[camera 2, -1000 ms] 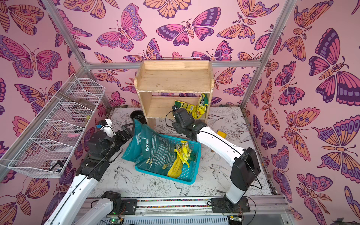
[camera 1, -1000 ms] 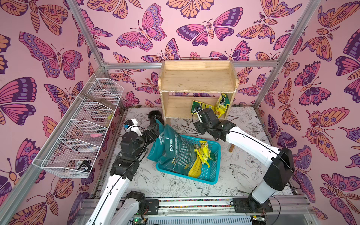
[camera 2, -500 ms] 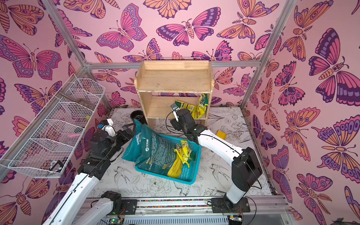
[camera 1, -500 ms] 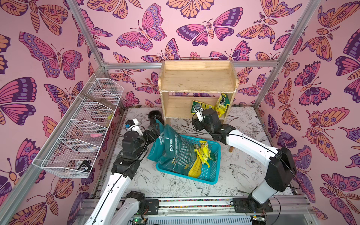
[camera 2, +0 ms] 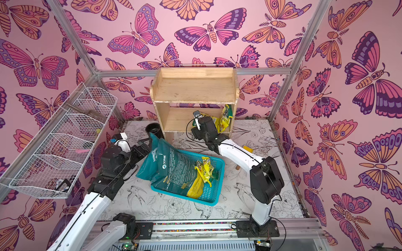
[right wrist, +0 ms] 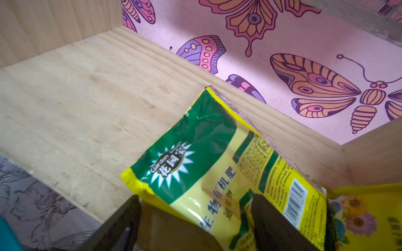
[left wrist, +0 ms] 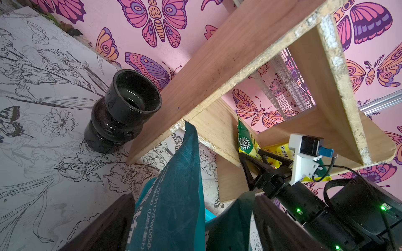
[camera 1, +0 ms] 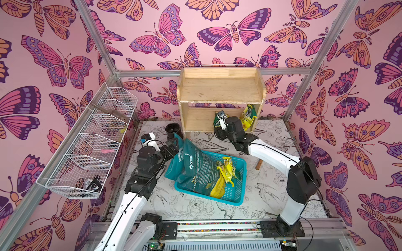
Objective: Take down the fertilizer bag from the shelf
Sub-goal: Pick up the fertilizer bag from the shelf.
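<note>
Behind right tool [right wrist: 195,223], half-hidden fertilizer bag [right wrist: 195,152].

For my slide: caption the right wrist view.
Open right pincer at a green-yellow fertilizer bag lying on the wooden shelf.

Pink butterfly-print walls [camera 1: 217,26] — aluminium posts [camera 1: 327,43] at the corners; pale worktop [camera 1: 195,208] inked with flowers and birds; white wire basket rack [camera 1: 91,150] along the left wall.

The left arm [camera 1: 130,202] rises from its base at 7 o'clock of the surface [camera 1: 272,195] and bends toward 1 o'clock, the left hand [camera 1: 173,144] raised with jaws spread wide. The right arm [camera 1: 272,154], based at 5 o'clock, stretches toward 11 o'clock, forearm sloping gently down, the right hand [right wrist: 195,198] likewise spread wide.
</note>
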`<state>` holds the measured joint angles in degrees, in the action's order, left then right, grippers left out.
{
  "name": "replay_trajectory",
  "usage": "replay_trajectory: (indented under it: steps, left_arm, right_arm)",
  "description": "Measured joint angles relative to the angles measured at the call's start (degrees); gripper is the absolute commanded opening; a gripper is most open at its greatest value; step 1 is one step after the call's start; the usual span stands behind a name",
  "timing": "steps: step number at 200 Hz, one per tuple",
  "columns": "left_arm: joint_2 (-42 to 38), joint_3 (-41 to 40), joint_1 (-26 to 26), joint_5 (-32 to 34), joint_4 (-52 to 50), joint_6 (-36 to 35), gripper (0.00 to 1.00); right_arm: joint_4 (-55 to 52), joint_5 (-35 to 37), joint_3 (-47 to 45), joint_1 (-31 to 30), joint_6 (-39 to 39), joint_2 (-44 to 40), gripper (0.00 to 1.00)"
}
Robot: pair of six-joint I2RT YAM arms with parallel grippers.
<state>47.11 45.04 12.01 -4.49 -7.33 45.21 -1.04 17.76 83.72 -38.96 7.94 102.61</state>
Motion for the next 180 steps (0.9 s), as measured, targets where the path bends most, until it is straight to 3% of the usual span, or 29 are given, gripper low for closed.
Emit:
replay_trajectory:
  steps: [17,56,79,149,180]
  left_arm:
    - [0.0,0.0,0.0,0.0,0.0,0.0,0.92]
    - [0.0,0.0,0.0,0.0,0.0,0.0,0.92]
    - [0.0,0.0,0.0,0.0,0.0,0.0,0.92]
    - [0.9,0.0,0.0,0.0,0.0,0.0,0.92]
    - [1.0,0.0,0.0,0.0,0.0,0.0,0.92]
  right_arm:
    - [0.0,0.0,0.0,0.4,-0.7,0.0,0.77]
    - [-0.3,-0.3,0.0,0.7,-2.3,0.2,0.43]
    - [-0.2,-0.5,0.0,1.0,-2.9,0.2,0.31]
    - [-2.2,-3.2,1.3,1.1,-3.9,-0.5,0.00]
    - [-4.6,-5.8,1.9,0.6,-4.7,-1.9,0.00]
